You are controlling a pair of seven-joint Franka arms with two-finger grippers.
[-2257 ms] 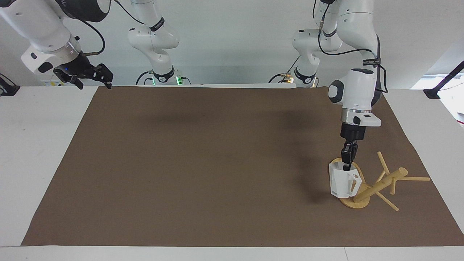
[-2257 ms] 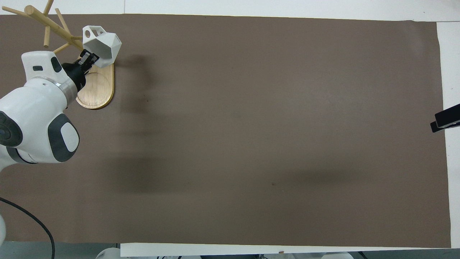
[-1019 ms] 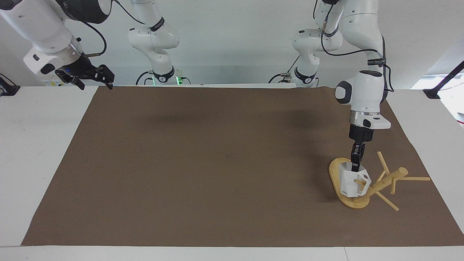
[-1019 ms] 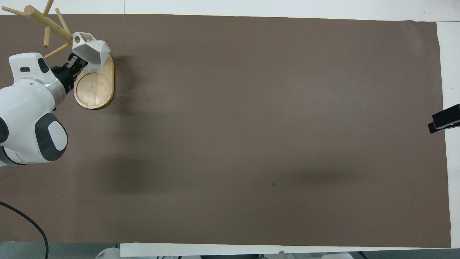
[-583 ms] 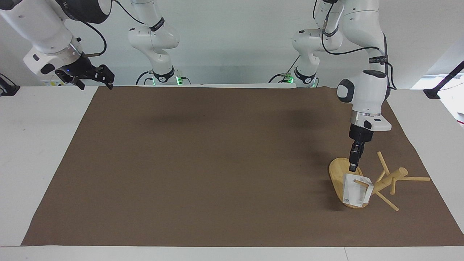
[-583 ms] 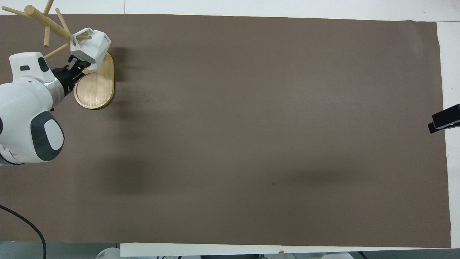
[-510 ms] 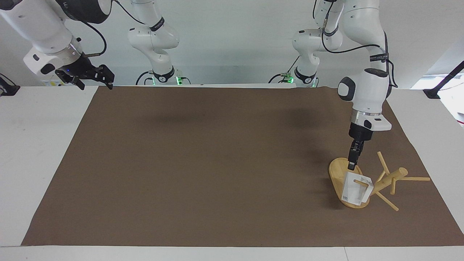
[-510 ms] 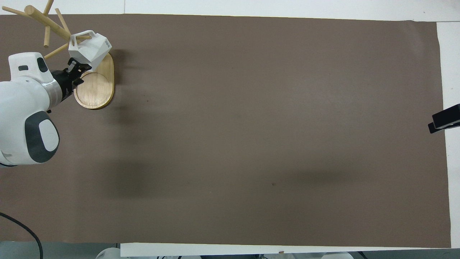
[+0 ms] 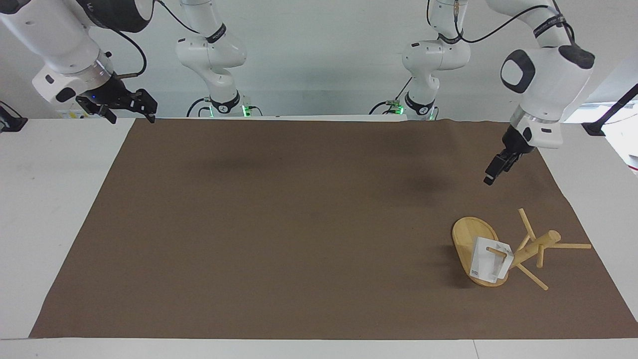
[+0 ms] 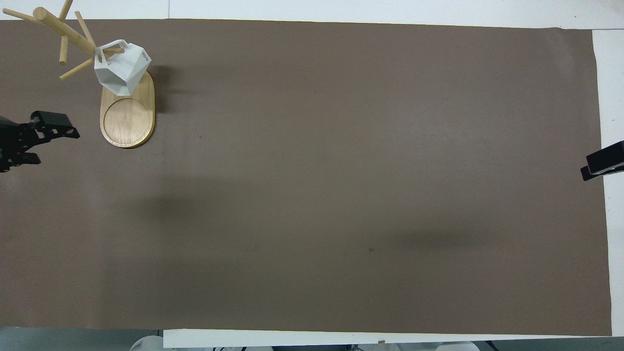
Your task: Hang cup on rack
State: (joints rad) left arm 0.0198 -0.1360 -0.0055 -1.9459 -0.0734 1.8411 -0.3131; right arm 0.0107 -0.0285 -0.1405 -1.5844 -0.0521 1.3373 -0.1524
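The white faceted cup [image 9: 487, 265] hangs by its handle on a peg of the bamboo rack [image 9: 536, 247], over the end of the oval base [image 9: 467, 235] that is farther from the robots. It also shows in the overhead view [image 10: 123, 66], beside the rack's post [image 10: 63, 30]. My left gripper [image 9: 491, 175] is open and empty, raised over the mat toward the left arm's end of the table, apart from the rack; it shows in the overhead view too [image 10: 51, 145]. My right gripper [image 9: 128, 115] is open and empty, waiting at the mat's corner by the right arm.
A brown mat [image 9: 299, 224] covers most of the white table [image 9: 55, 199]. The rack stands near the mat's edge at the left arm's end. The right gripper's tip [image 10: 602, 165] shows at the mat's edge in the overhead view.
My left gripper let go of the cup, then rose and drew back from the rack toward the robots. The cup now hangs still on the peg. The right arm has not moved.
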